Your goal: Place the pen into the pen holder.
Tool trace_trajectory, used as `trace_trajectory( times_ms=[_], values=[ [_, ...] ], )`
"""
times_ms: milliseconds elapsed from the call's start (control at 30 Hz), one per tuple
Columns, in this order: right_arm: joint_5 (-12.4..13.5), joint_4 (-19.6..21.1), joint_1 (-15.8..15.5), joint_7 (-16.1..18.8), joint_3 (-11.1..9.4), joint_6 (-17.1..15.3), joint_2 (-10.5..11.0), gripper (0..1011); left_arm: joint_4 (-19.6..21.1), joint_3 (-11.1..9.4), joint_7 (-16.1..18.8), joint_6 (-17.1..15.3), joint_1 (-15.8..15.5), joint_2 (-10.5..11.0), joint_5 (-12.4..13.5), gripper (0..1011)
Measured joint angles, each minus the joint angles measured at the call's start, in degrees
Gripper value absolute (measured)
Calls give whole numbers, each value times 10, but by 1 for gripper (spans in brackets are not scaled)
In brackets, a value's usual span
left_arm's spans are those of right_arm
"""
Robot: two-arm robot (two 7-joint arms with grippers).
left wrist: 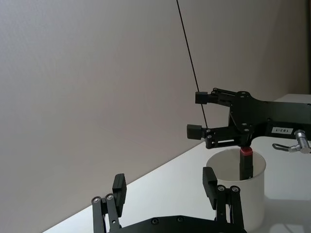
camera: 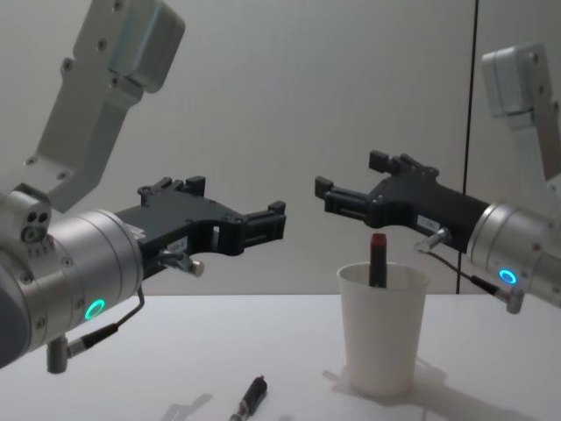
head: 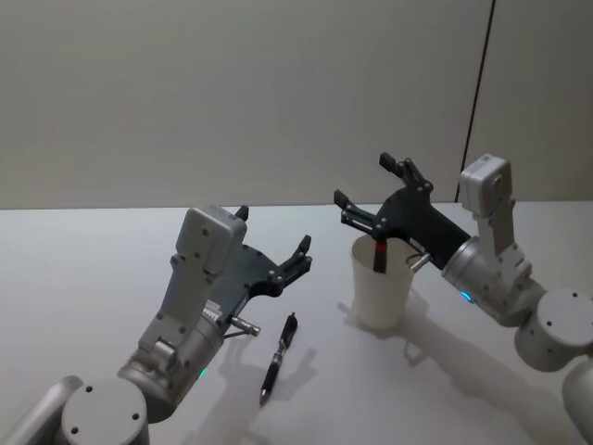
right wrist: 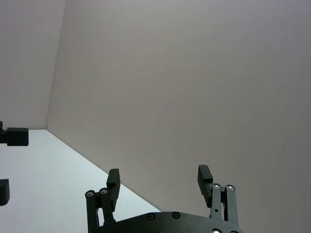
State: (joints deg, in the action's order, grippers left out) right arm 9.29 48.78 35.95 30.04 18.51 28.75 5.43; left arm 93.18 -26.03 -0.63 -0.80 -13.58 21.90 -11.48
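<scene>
The pen holder (head: 380, 292) looks matt white paper, the pen (head: 278, 360) glossy black plastic.

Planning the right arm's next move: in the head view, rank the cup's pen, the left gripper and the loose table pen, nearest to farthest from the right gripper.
From the right gripper:
1. the red-topped pen, standing in the cup, just below.
2. the left gripper, to its left.
3. the loose pen, on the table, front left.
</scene>
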Motion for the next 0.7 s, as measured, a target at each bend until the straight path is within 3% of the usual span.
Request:
trace_trajectory(
  times_ms=[433, 700],
  values=[
    [-7, 108, -54, -40, -2, -26, 23, 1002, 0, 0, 0, 0, 0, 0, 0, 1004],
    [-21, 194, -101, -90, -4, -49, 44, 1002, 0, 0, 0, 0, 0, 0, 0, 1004]
  ],
)
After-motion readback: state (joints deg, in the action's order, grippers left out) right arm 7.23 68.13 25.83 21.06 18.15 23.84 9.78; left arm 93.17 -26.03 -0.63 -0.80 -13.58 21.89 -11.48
